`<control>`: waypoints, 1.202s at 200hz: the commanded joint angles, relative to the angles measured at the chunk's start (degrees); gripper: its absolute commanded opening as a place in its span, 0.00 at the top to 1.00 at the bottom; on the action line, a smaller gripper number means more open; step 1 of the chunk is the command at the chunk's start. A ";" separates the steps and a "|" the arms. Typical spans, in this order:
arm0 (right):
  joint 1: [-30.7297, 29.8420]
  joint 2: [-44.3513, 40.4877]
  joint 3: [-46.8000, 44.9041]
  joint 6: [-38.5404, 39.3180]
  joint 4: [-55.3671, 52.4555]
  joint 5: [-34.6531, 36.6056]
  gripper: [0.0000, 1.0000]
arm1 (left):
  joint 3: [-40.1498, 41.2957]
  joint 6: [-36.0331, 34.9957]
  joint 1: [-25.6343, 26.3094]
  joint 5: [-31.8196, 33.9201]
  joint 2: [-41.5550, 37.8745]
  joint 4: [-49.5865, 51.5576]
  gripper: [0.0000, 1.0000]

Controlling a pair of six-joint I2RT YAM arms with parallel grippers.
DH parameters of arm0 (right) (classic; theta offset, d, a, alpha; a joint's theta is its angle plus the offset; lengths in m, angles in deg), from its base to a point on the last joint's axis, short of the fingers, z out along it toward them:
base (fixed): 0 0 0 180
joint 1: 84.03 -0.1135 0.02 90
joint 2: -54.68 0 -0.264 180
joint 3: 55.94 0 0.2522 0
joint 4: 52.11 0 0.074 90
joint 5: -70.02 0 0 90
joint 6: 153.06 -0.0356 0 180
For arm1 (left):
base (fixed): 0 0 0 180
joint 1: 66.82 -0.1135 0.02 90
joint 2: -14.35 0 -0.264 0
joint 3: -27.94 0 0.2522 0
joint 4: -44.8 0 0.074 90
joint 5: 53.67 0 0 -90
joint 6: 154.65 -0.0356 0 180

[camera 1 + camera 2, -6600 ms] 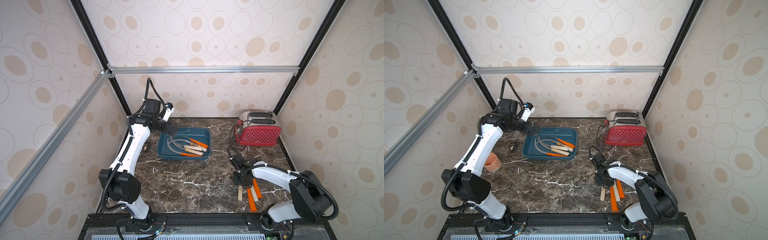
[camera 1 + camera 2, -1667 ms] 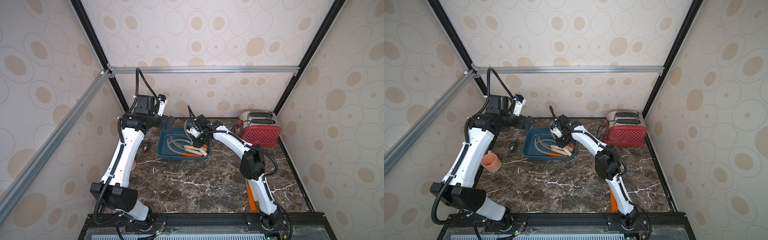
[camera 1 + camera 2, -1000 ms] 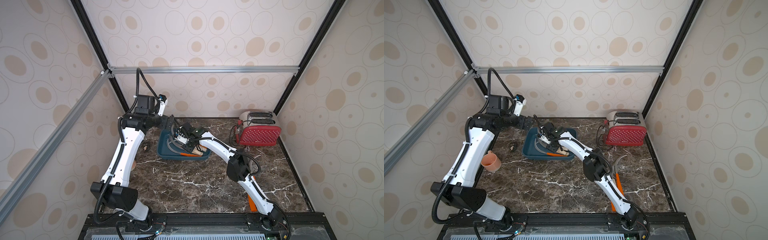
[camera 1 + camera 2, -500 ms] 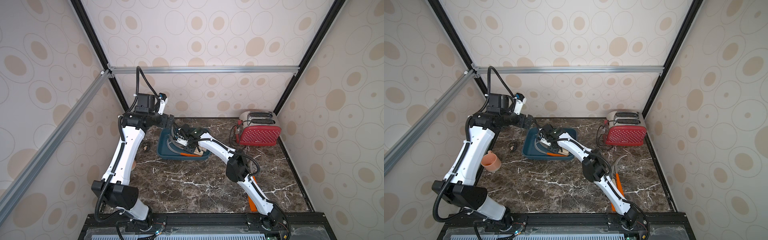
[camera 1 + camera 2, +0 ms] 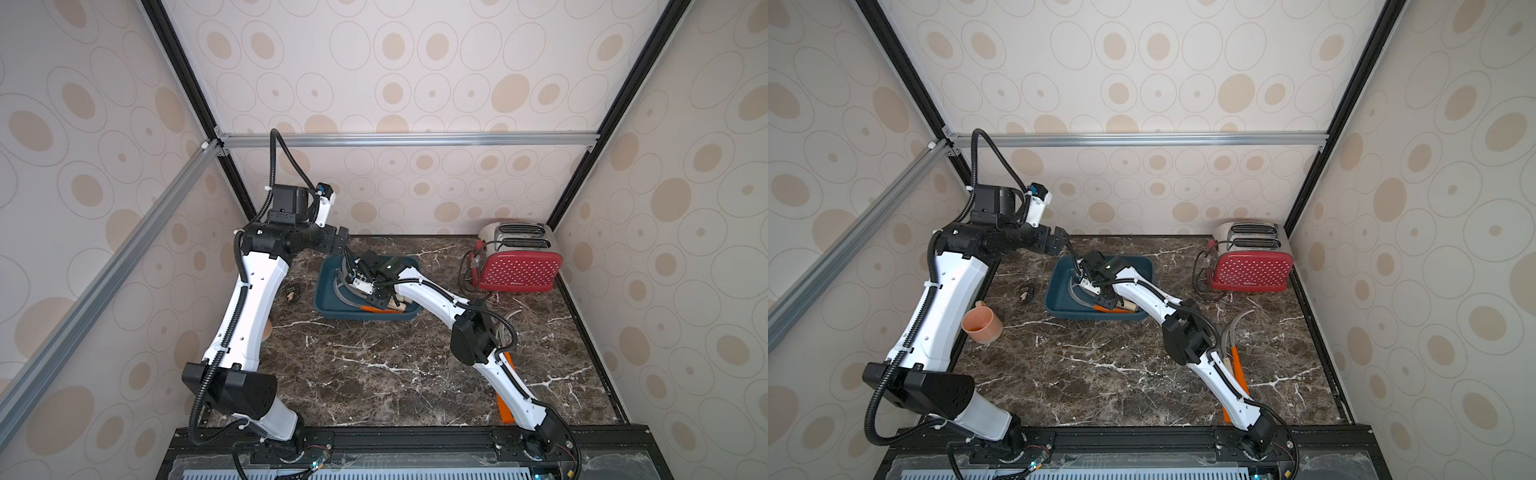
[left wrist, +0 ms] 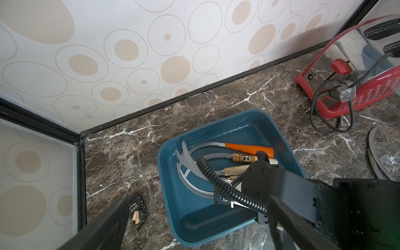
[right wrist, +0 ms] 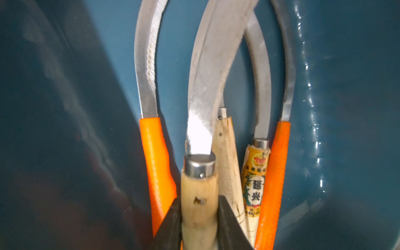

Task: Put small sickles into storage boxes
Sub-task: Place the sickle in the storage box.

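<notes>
Teal tray [image 5: 1136, 270] is holding five small sickles by my count in the right wrist view. Right claw [image 7: 199, 204] is clenching the pale wooden handle of one sickle [image 7: 205, 91] low inside the tray, its blade lying over the others. Four more sickles [image 7: 155, 162] are lying alongside, two orange-handled and two wooden. I'm judging this one as delivered but not let go.

Left claw [image 6: 195, 201] is hanging spread and empty high above the tray's far left corner.

Loose sickles [image 5: 1235, 332] are waiting on the tabletop [image 5: 1100, 374] beside the right arm's elbow, well apart from the tray. I'm making out two grey blades, an orange handle and a pale one, plus another orange end nearer the arm's base. The arm is hiding the rest.

I'm reading it as over halfway: release here, then at least two or three more trips.
</notes>
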State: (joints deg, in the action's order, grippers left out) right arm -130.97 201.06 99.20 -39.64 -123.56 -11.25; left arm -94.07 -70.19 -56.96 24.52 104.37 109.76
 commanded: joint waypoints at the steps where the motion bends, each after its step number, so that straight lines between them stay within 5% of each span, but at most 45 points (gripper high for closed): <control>1: -0.49 1.19 0.74 0.22 -1.37 0.46 0.71 | -1.57 0.61 -0.08 -1.10 -0.98 0.74 0.01; 97: -0.85 1.23 0.82 0.02 -0.14 2.99 0.65 | -1.33 0.68 -0.07 -1.38 -1.51 0.57 0.01; 179: 1.35 -5.76 1.89 -11.31 -0.76 -1.99 0.53 | -0.48 0.67 -0.07 -0.30 -1.83 1.13 0.01; 213: 5.02 -15.01 -9.06 -21.13 -0.18 -3.10 0.58 | -0.05 0.98 -0.15 -1.19 -1.53 1.45 0.01; 240: 7.63 -27.01 -26.89 -26.28 5.17 -2.87 0.58 | 0.72 0.47 -0.05 -2.23 -1.83 1.27 0.01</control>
State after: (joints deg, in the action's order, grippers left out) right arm -125.74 183.49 82.48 -58.46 -120.57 -14.00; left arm -93.90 -69.95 -56.96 23.56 104.11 110.18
